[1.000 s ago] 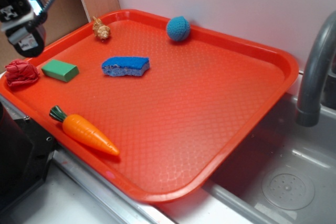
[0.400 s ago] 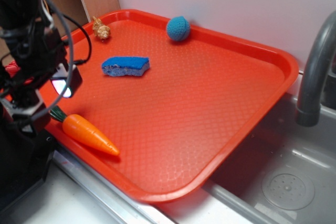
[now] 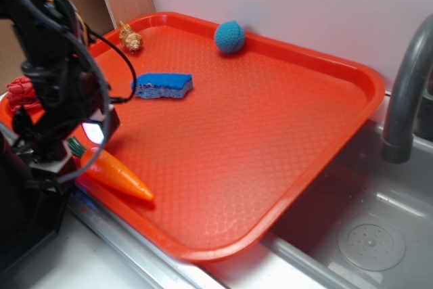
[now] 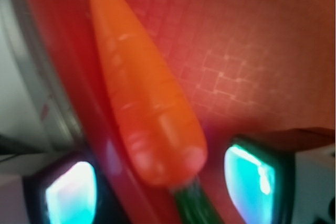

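I am holding my gripper [image 4: 160, 184] open, its fingers [image 4: 251, 174] straddling the green stem end of the carrot [image 4: 142, 87]. The carrot is lying just inside the front-left rim of the tray [image 3: 284, 120], glossy orange, tapering to a blunt tip.

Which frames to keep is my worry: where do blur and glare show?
Wrist view: the orange plastic carrot is soft, too close for focus, and the fingers of the gripper glow cyan with glare. Exterior view: the red plastic tray is sharp and evenly lit; the black arm looks slightly smeared.
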### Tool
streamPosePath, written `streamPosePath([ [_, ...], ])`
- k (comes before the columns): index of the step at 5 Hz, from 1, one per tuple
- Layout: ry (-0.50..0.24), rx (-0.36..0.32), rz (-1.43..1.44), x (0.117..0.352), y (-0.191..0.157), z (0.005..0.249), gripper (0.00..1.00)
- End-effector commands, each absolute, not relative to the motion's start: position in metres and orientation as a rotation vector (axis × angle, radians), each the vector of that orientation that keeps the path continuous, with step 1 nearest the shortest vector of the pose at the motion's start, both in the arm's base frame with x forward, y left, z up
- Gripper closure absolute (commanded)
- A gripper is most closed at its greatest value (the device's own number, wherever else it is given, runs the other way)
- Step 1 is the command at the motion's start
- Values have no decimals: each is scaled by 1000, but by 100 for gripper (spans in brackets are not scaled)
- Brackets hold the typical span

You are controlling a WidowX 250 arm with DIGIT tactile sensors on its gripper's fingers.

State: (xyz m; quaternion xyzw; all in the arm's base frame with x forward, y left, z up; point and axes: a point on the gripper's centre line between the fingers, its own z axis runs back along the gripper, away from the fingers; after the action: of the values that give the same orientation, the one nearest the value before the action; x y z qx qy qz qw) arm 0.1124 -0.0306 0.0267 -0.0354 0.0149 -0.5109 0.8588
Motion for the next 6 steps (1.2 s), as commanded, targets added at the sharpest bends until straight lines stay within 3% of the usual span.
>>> streamPosePath([
  [1, 127, -78, -972, 156, -32, 3, 0],
  [2, 130, -73, -965, 159, -31, -2, 0],
  [3, 103, -34, -963, 158, -32, 1, 100],
  [4, 89, -23, -925, 155, -32, 6, 100],
  [5, 27, -30, -823, 150, -27, 25, 100],
  [6, -40, -67, -584, 140, -21, 74, 100],
])
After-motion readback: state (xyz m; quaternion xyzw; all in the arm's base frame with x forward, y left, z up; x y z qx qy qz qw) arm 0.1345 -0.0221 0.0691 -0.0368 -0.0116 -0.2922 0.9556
